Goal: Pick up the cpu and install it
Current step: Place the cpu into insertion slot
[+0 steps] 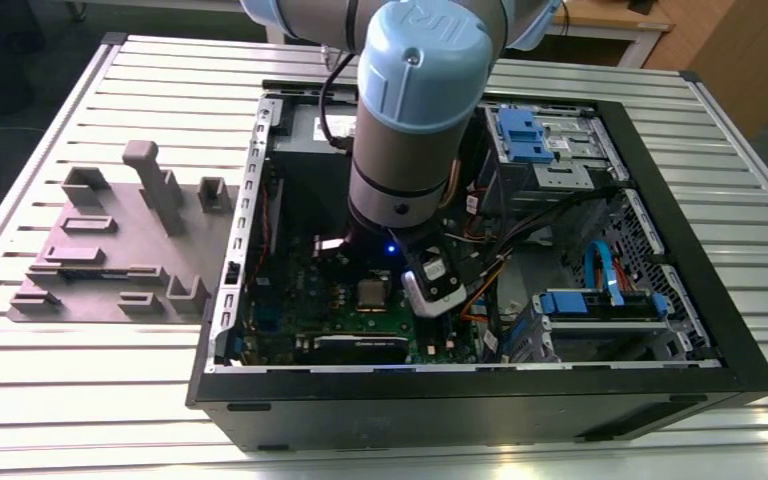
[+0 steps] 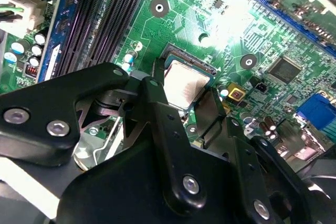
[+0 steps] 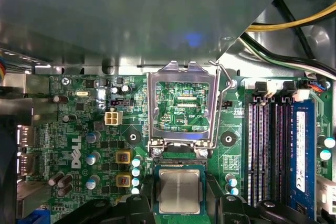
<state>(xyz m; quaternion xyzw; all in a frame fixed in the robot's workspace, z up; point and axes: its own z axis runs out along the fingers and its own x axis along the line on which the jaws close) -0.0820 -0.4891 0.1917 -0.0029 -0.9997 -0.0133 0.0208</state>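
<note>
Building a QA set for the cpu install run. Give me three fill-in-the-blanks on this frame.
1. The cpu lies in its socket on the ___ motherboard.
2. The socket's metal load frame stands flipped ___.
3. The grey fixture tray sits outside the computer case, on the exterior view's ___.
Missing words: green; open; left.

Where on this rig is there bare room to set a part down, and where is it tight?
Bare table slats lie nearer the camera than the fixture, and beside the case at the exterior view's right. Inside the case it is crowded: the arm stands over the cpu, cables beside it.
</note>
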